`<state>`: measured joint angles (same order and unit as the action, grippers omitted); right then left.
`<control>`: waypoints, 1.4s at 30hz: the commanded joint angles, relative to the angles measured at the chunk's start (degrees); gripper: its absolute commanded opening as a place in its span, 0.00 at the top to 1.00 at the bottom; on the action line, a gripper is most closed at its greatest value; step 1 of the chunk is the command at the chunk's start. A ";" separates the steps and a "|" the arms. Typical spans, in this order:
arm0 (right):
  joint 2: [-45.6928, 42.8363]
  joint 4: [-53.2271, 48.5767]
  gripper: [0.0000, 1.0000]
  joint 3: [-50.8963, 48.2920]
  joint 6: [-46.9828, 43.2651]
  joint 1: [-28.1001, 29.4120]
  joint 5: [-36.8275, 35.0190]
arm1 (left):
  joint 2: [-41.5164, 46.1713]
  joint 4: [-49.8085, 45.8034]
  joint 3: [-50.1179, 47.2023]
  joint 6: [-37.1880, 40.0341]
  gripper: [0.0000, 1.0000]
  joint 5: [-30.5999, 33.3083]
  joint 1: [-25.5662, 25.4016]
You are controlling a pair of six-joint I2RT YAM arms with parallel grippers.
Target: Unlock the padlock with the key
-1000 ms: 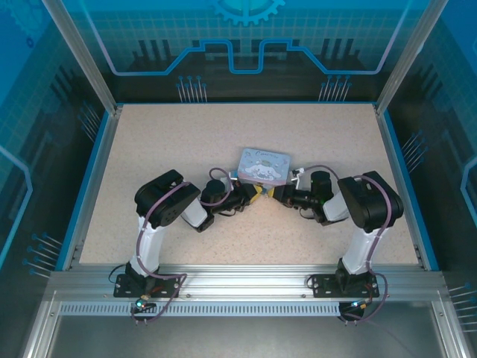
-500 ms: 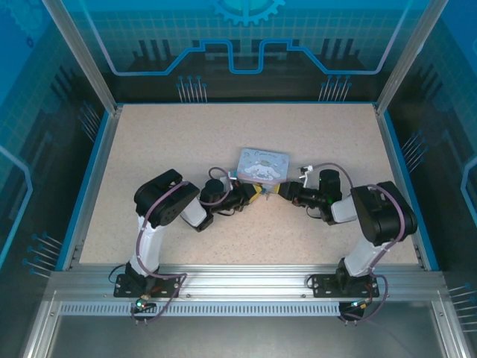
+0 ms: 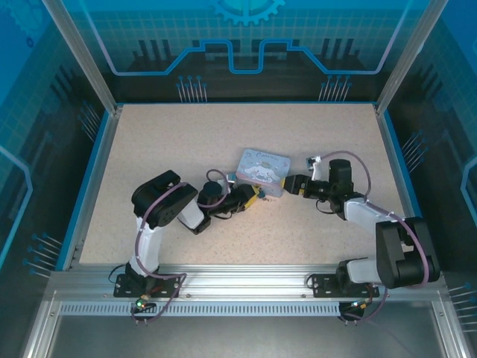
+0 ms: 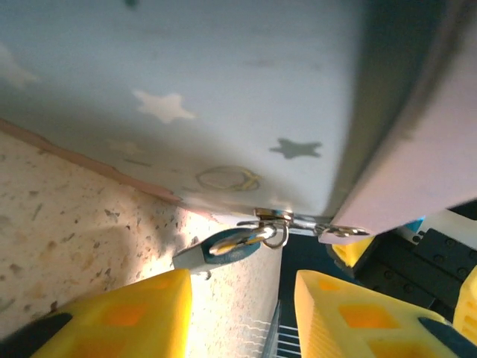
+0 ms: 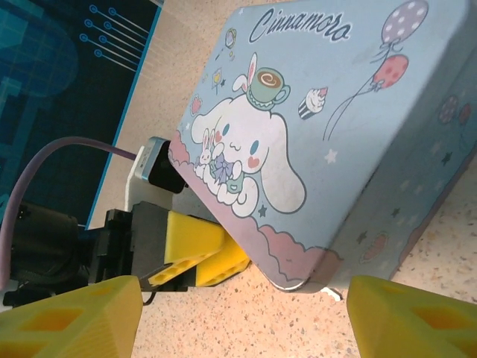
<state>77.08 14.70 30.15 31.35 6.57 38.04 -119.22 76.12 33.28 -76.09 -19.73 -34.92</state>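
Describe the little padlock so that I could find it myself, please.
Start at the pale blue cartoon tin in the middle of the speckled table. On the side of it that faces the left tool, a silvery clasp sticks out, and the padlock sits at it. It is tiny, dark and glinting, while everything near it is pale blue, beige or yellow.

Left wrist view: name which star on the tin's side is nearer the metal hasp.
The dark grey star, right of the white star, just above the hasp.
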 commanded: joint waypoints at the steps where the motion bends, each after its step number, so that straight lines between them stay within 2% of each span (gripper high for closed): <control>1: 0.13 -6.13 0.24 0.95 -1.87 -0.70 -1.28 | 1.04 -3.00 -2.24 1.83 0.55 2.35 0.40; 7: 0.73 -6.51 0.14 1.46 -2.06 -0.26 -3.65 | 5.73 -7.60 -5.32 5.27 0.45 5.87 0.41; 10: 2.47 -6.60 0.14 2.67 -2.52 0.81 -4.28 | 6.64 -8.32 -4.35 7.19 0.43 5.45 0.36; 19: 10.73 0.14 0.14 5.73 0.33 2.58 -4.23 | 1.94 -7.35 0.40 7.52 0.43 4.27 0.27; 26: 13.69 0.43 0.14 8.59 0.73 3.10 -4.12 | 0.24 -9.24 3.29 7.99 0.41 4.25 -0.83; 33: 14.92 0.44 0.14 9.57 0.62 4.12 -4.57 | -0.82 -13.18 4.92 7.87 0.36 7.16 -3.14; 42: 16.06 0.42 0.14 10.01 0.73 5.43 -5.05 | 2.15 -23.85 5.62 9.62 0.29 12.57 -4.81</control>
<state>92.16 14.68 38.41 31.73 10.35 32.84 -116.14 66.11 38.92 -69.73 -10.41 -38.48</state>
